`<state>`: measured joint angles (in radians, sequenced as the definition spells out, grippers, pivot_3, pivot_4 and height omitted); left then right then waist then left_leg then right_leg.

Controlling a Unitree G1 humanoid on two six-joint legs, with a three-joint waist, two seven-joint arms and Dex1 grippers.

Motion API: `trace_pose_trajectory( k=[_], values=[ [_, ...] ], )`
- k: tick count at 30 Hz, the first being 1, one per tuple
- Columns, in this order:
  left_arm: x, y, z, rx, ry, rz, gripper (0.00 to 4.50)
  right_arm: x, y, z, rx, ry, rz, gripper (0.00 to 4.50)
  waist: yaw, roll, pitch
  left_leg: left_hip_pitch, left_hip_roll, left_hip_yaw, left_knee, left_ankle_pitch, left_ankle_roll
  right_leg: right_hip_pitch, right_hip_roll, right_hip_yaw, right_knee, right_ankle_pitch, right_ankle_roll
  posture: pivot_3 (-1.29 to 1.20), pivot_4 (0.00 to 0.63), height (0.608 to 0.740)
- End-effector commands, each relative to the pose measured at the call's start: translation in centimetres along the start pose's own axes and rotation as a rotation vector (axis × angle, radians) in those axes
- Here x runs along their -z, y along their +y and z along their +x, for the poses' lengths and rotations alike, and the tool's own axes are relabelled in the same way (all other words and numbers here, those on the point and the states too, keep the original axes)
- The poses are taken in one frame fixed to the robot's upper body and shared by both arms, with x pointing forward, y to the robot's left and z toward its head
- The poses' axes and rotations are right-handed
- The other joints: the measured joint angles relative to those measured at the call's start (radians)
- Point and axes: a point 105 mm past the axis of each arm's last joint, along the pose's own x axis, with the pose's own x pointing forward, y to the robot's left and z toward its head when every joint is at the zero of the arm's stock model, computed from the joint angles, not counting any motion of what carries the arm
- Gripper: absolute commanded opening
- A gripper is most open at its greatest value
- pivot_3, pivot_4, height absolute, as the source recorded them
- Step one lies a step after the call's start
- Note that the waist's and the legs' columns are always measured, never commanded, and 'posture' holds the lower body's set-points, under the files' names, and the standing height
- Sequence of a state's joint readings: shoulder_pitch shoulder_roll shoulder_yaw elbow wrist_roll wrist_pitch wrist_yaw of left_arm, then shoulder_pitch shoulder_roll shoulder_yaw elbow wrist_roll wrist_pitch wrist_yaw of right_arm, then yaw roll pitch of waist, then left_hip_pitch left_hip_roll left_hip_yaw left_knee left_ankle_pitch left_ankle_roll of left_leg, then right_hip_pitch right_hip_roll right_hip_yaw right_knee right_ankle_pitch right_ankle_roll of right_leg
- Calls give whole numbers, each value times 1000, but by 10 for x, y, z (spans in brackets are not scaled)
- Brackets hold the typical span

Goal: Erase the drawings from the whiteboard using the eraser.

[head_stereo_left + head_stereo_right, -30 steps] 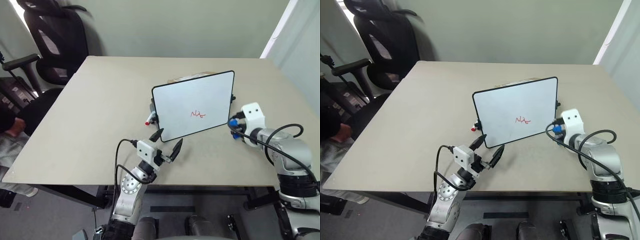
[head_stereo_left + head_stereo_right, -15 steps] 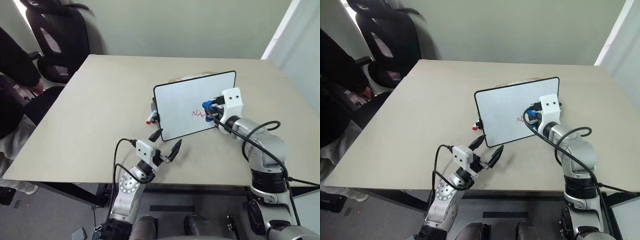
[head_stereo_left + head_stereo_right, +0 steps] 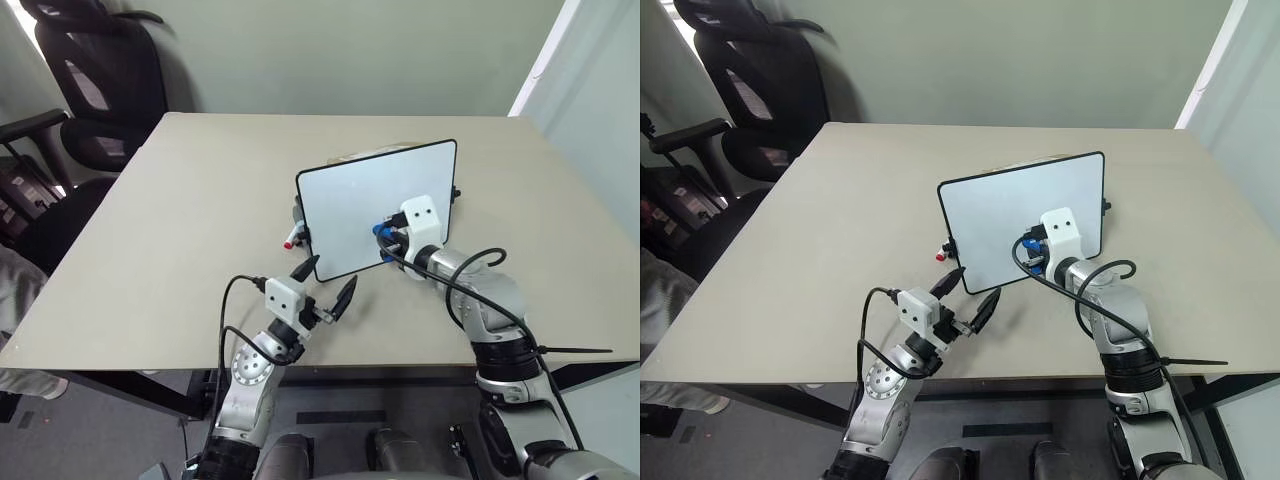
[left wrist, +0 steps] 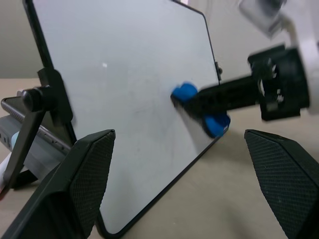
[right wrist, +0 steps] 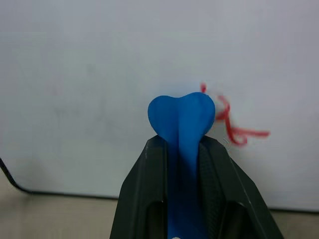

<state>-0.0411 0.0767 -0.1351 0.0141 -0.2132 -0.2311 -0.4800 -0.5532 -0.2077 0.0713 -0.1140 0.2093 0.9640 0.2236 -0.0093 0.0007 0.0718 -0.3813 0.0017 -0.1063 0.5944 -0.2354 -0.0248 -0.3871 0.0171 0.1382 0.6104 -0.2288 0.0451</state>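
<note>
While the whiteboard stands propped near upright on the table, leaning back a little on a black stand whose clamp shows at its left edge, the right gripper is up against the board's white face with its two black fingers clamped together on the eraser. That blue block sticks out past the fingertips, and its rounded end appears to press on the board, though contact cannot be made out for certain. In the right wrist view the drawings sit just beside the eraser's tip, a few red squiggles partly hidden behind the blue (the strokes that show trail off to one side of it). Seen from the head camera, the eraser meets the board in its lower half, right of the middle. The left gripper hangs over the table just in front of the board's lower left corner, its jaws spread wide apart with nothing between them, and it points toward the board; its wrist view takes in the board's face and the right gripper pressing in from the side. A red-tipped marker lies on the table just behind the board's left edge. An office chair stands well beyond the table's far left corner from the board.
</note>
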Motion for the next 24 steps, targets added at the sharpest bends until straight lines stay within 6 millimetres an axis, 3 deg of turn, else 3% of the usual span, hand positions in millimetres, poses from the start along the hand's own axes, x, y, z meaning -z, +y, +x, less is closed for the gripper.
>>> trace_pose_trajectory(
  k=[1,3,10,13,17,24],
  values=[
    [-13,-1,1,6,-44,9,4500,11,-4,2,19,47,-16,768,0,0,0,0,0,0,0,-1,-2,-1,0,0,0,0,0,0,150,740],
    [-13,-1,1,5,-44,8,4500,5,-5,2,18,27,-21,768,0,0,1,-1,0,0,0,-3,-5,-2,0,0,0,1,-1,0,150,740],
    [-12,-1,2,8,-45,3,4500,-53,-15,-8,39,-167,-15,768,0,-1,3,-3,0,1,0,0,0,-7,0,0,0,7,-2,0,150,740],
    [-12,-1,3,8,-45,3,4500,-66,-20,-10,47,-203,-10,768,0,-1,3,-2,0,0,0,2,2,-8,0,0,0,7,-3,0,150,740],
    [-12,0,2,5,-46,2,4500,-60,-22,-5,55,-181,1,768,1,-1,2,-1,1,0,0,2,3,-7,0,-1,0,10,-7,0,150,740],
    [-14,2,0,-9,-47,8,4500,-6,-12,9,27,1,14,768,0,-2,-1,1,1,0,0,1,3,-6,0,0,-1,8,-5,0,150,740]
  ],
)
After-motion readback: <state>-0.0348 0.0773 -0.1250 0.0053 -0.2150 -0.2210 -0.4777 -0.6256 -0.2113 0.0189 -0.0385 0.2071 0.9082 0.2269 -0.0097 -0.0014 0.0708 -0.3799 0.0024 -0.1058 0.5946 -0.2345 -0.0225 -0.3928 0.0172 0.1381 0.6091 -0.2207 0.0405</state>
